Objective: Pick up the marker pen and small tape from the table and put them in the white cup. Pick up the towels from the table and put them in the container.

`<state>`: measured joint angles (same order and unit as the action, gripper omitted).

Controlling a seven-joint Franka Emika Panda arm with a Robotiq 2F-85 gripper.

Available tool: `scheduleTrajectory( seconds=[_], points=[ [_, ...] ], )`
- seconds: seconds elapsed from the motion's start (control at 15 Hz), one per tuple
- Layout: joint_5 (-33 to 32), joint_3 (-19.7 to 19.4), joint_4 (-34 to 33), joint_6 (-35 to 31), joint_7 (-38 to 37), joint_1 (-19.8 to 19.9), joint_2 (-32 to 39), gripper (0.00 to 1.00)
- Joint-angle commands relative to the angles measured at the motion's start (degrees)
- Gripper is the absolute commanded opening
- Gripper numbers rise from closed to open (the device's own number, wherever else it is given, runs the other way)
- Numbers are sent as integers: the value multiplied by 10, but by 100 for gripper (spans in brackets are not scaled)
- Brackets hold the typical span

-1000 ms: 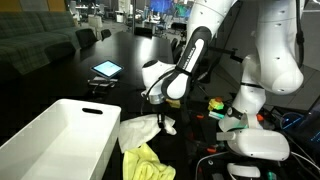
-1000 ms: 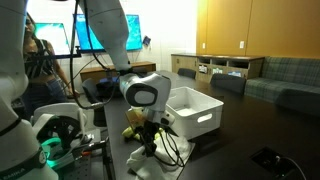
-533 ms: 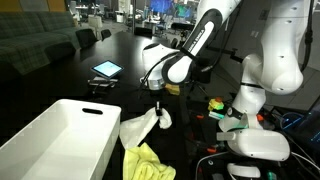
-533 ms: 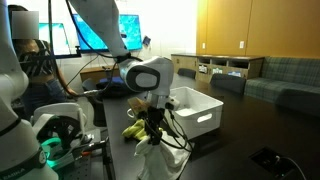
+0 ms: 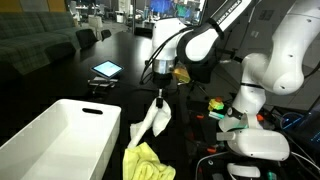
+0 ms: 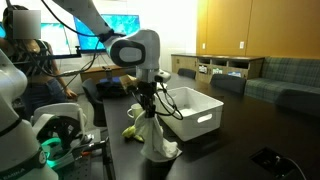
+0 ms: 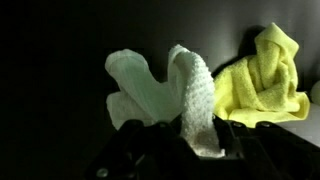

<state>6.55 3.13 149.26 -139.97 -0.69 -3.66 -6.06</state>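
My gripper is shut on a white towel and holds it up by one corner; its lower end still touches the dark table. It also hangs from the gripper in an exterior view, as the white towel. In the wrist view the white towel runs up between the jaws of the gripper. A yellow towel lies crumpled on the table beside it, also in the wrist view. The white container stands next to the towels. The marker, tape and cup are not visible.
A tablet lies further back on the table. My own arm's base with cables stands beside the towels. The white container also shows in an exterior view, close behind the hanging towel.
My gripper has risen with the white towel, pulling it up off the table into a long hanging shape. The yellow towel has stayed where it lay.
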Motion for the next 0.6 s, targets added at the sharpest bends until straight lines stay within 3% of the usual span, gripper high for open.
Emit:
scheduleTrajectory(
  seconds=[0.0,0.53],
  points=[
    [56,1,31,-2,1,-12,-126,11],
    [146,-12,27,-35,-72,-21,-267,12]
  ],
)
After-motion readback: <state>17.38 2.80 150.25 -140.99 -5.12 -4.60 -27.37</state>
